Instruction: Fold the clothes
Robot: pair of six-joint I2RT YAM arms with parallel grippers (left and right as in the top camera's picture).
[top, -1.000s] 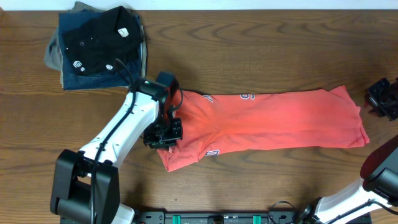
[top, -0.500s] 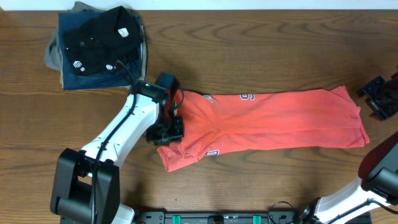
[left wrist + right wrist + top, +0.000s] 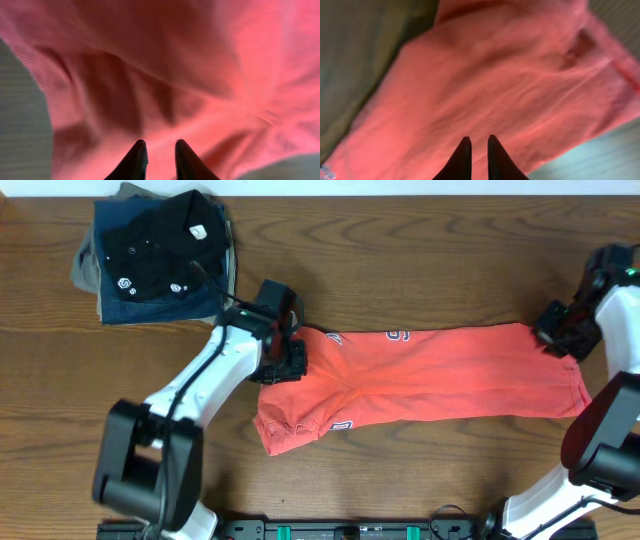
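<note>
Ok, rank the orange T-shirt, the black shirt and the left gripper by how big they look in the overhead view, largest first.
1. orange T-shirt, by far the largest.
2. black shirt.
3. left gripper, smallest, even though it sits nearer the camera.

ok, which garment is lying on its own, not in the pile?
The red-orange T-shirt, stretched out mid-table. The black shirt, blue garment and khaki garment are stacked at the far-left corner.

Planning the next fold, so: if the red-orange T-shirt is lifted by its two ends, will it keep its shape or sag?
Probably floppy: the T-shirt lies in soft creases, bunched at one corner. Lifted by its ends, the long middle would likely sag. Looks thin, so a push should wrinkle it.
</note>
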